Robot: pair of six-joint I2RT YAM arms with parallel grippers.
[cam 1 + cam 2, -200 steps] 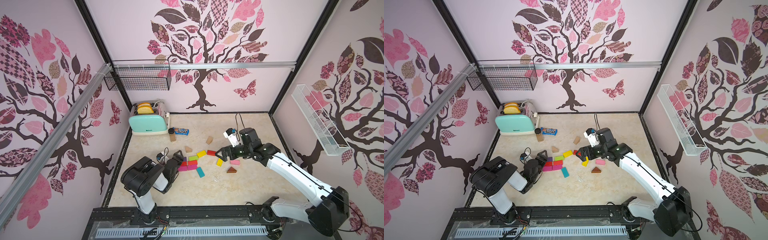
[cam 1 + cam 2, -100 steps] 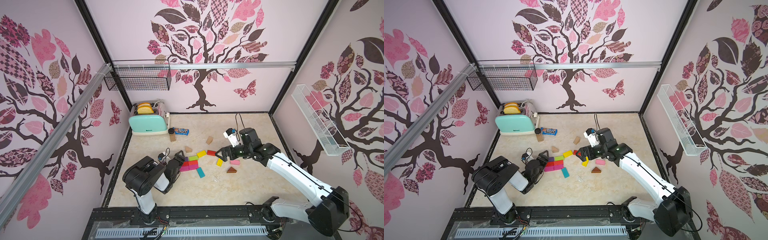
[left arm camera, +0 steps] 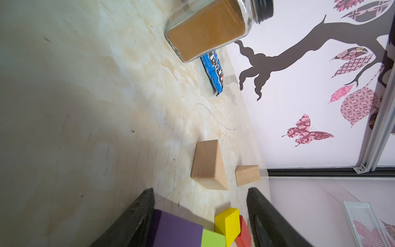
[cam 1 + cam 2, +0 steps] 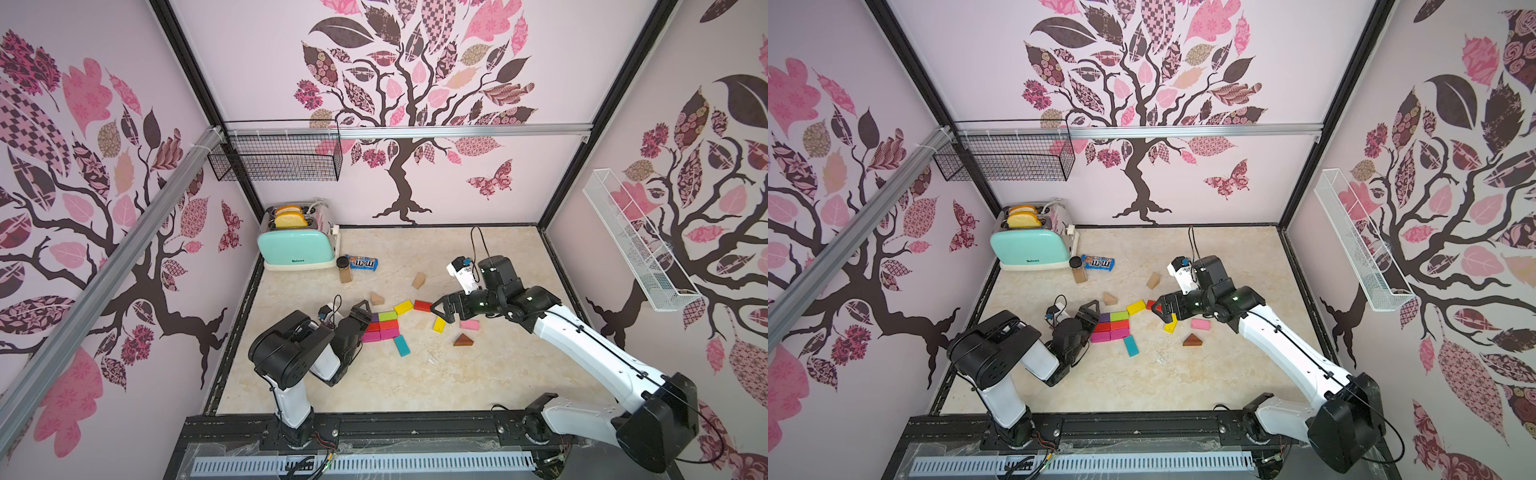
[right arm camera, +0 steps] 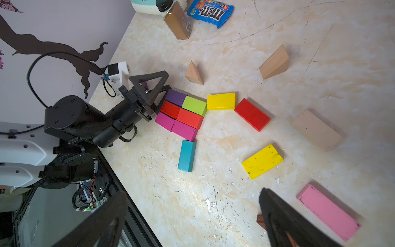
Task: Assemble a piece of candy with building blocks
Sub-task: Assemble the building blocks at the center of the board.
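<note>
Several building blocks lie flat in a tight cluster (image 4: 381, 326) (image 4: 1113, 326) of purple, green, red and magenta. My left gripper (image 4: 365, 313) (image 3: 201, 192) is open at the cluster's left end. The purple block (image 3: 175, 228) (image 5: 175, 97) lies against one finger, and the other finger stands apart from the blocks. Loose around the cluster lie a teal block (image 4: 401, 345), two yellow blocks (image 5: 221, 101) (image 5: 262, 161), a red one (image 5: 252, 114), a pink one (image 4: 469, 324), a brown triangle (image 4: 463, 340) and tan triangles (image 3: 208, 164) (image 4: 418, 281). My right gripper (image 4: 442, 311) (image 5: 192, 195) hovers wide open over the table, holding nothing.
A mint toaster (image 4: 296, 245) stands at the back left. Beside it are a brown jar (image 4: 344, 270) (image 3: 207, 30) and a blue M&M's packet (image 4: 363, 262). A tan rectangular block (image 5: 316, 129) lies near the pink one. Wire baskets hang on the walls.
The left arm has edged slightly toward the block cluster and its jaws have narrowed a little. The right arm has not moved.
</note>
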